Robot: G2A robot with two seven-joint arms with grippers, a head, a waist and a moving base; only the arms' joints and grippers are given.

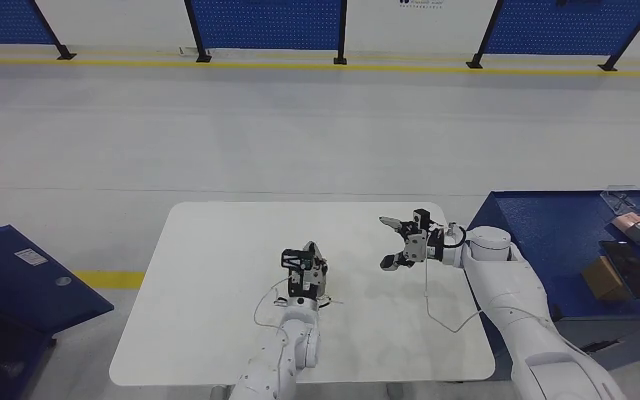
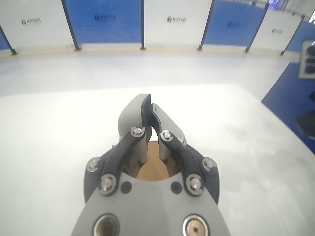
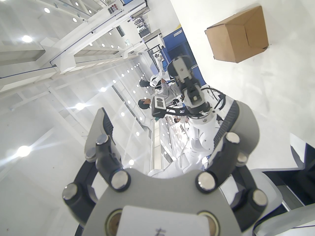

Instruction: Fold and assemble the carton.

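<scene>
The left claw (image 2: 150, 105) was pressed together, its pads meeting at the tips with nothing between them, and it hung low over the white surface (image 1: 200, 300). A brown patch (image 2: 152, 168) showed through the gap beneath its finger bases, part of the carton below. The right claw (image 1: 386, 243) was spread wide and empty, held above the surface and pointing across toward the left claw, with a clear gap between the two. In the right wrist view the cardboard carton (image 3: 236, 35) sat on the surface well ahead of the right claw and beneath the left claw, touching neither. It was already opened out into a box shape, with one end open toward the right claw so that its inner walls and creases showed; short flaps seemed to stand at that open end, though how they lay was hard to make out. By the look of it, the body had been squared up and the closing of the end flaps was not yet done, so the step in hand was most likely getting both claws onto the carton. The next move would probably call for one claw to steady a wall while the other, opened or used as a pusher, folded a flap inward along its crease without crushing or sliding the light box.
</scene>
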